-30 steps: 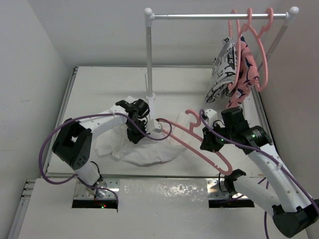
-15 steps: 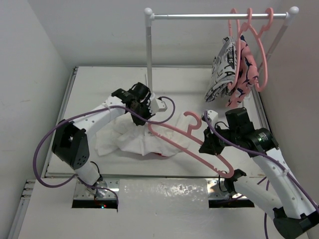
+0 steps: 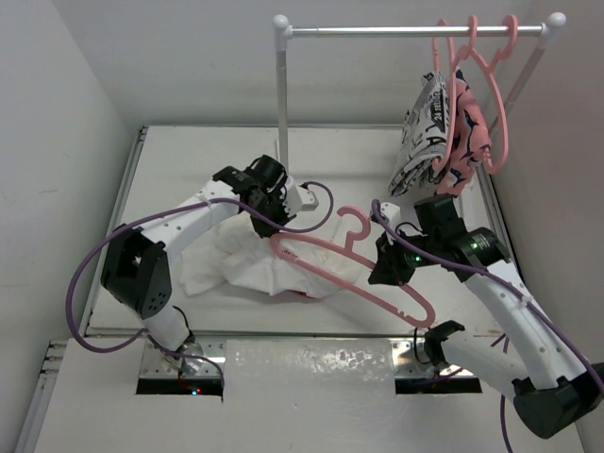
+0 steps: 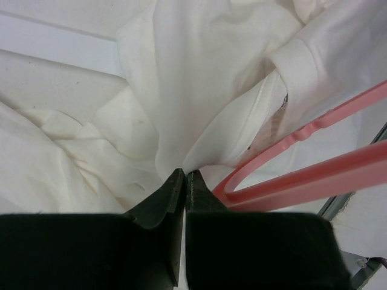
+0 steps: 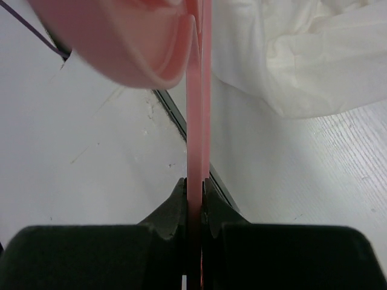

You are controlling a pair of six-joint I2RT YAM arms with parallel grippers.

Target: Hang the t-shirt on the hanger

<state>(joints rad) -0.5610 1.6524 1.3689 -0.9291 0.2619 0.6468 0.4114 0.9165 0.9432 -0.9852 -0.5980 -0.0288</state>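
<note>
The white t-shirt point(image 3: 247, 266) lies crumpled on the table, one fold pulled up. My left gripper point(image 3: 268, 225) is shut on that fold, and the left wrist view shows the cloth point(image 4: 181, 78) pinched between the gripper's point(image 4: 184, 176) tips. The pink hanger point(image 3: 351, 274) hangs slanted over the shirt's right side with its hook up, and my right gripper point(image 3: 383, 270) is shut on its upper bar, right of the hook. In the right wrist view the bar point(image 5: 197, 121) runs straight out of the gripper point(image 5: 196, 186). The hanger's left end point(image 4: 314, 175) sits just right of the left fingers.
A clothes rack stands at the back, with an upright pole point(image 3: 282, 104) near my left arm and a rail point(image 3: 396, 30) on top. Patterned garments point(image 3: 442, 132) on pink hangers and a bare pink hanger point(image 3: 497, 104) hang at the right. White walls enclose the table.
My left gripper has lifted the shirt fold up and toward the back. My right arm has carried the hanger slightly leftward, and its left end is still beside the raised cloth.
</note>
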